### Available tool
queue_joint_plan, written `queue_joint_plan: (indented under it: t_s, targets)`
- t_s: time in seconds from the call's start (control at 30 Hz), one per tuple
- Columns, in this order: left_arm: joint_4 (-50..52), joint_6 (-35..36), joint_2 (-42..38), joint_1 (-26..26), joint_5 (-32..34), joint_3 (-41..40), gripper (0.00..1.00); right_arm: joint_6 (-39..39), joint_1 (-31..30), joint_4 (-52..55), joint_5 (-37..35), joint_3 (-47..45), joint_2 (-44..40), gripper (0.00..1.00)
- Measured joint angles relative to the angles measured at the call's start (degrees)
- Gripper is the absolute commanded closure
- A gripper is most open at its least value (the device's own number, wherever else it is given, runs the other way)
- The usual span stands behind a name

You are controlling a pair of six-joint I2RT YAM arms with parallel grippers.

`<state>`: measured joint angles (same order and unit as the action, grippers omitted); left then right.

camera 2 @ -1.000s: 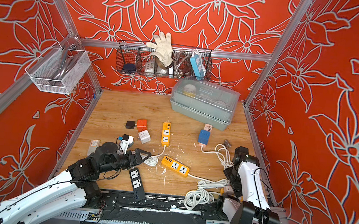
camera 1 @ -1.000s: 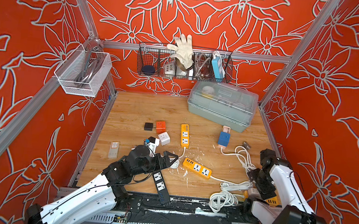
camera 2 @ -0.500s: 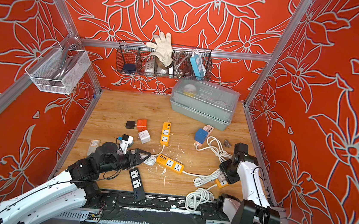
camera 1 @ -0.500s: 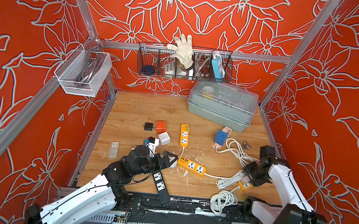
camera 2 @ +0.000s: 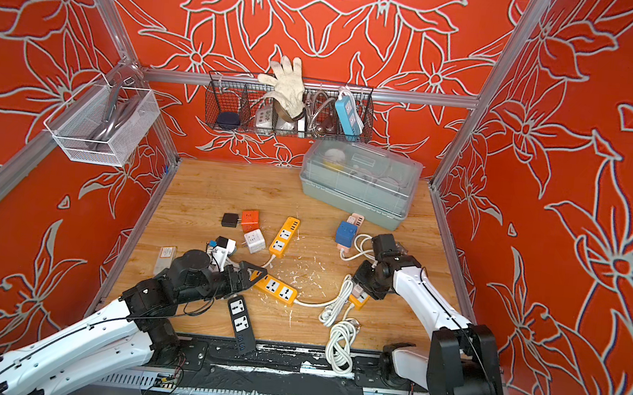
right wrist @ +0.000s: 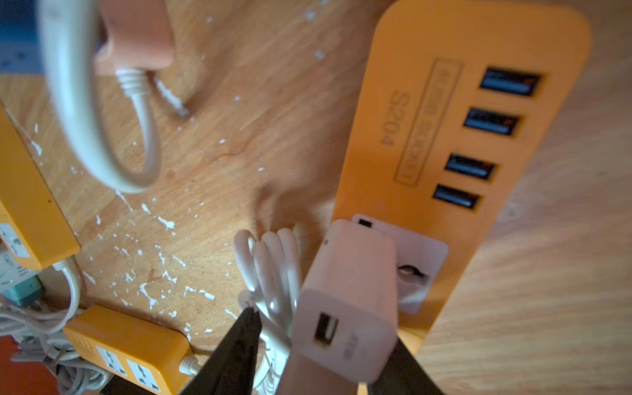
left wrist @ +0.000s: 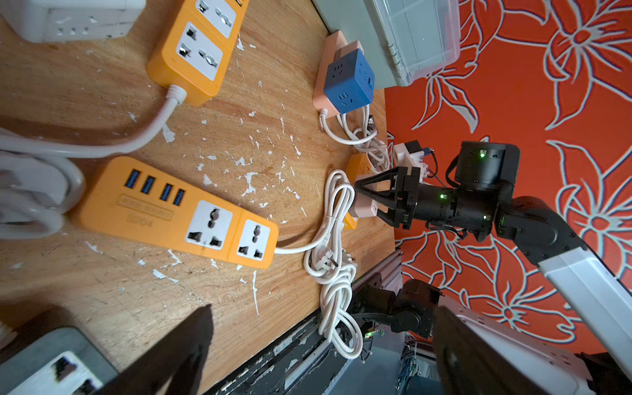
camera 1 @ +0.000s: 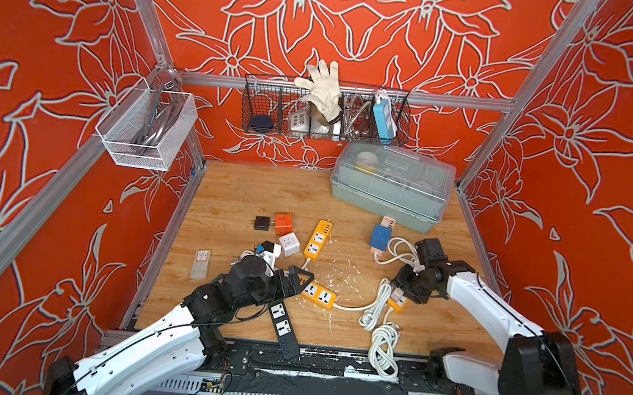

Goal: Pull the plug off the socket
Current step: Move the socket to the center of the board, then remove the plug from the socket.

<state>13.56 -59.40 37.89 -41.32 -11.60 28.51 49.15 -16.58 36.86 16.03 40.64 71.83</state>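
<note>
Right wrist view shows the right end effector (right wrist: 325,335) clenched on the plug (right wrist: 345,301), whose base sits in the socket (right wrist: 420,270) of an orange strip (right wrist: 461,102). The plug's long axis runs out from the strip's face toward the wrist, so the pull likely goes straight back. Left end effector (camera 1: 294,283), released, lies well apart.

The left arm (camera 1: 158,345) reaches from the near left corner toward the middle, lying low with its forearm almost level. The left gripper (camera 1: 303,283) points to the right, its jaws spread wide with nothing between them. The right arm (camera 1: 487,302) rises from the near right, folds at a black elbow and stretches left. Its wrist bends downward, and the right gripper (left wrist: 366,201) has its jaws drawn in on either side of the pale plug (right wrist: 342,307).
</note>
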Motion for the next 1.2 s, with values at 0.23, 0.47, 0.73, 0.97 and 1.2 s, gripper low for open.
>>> queue_joint_plan:
  t_s: [0.23,0.47,0.73,0.97,1.2]
  targets:
    - [-0.94,-0.02,0.52,0.00,0.48,0.02,0.02,1.88,-12.68,-0.87,-0.20,4.55,5.81,0.42]
    - [-2.47,-0.04,3.19,0.00,0.42,0.00,0.02,-6.73,-17.62,6.08,-4.72,11.10,9.53,0.27]
    - [-4.72,-0.04,5.42,0.00,0.33,0.02,0.01,-23.21,-17.59,13.14,-16.26,14.38,-3.93,0.29]
    - [-8.35,-0.04,11.19,0.00,-1.55,0.92,0.02,-23.65,-17.11,5.77,-15.72,3.26,-24.48,0.01]
    - [-10.78,-0.04,15.58,0.00,-4.24,2.60,0.02,-8.72,-16.04,-2.80,-5.14,-4.02,-20.65,0.42]
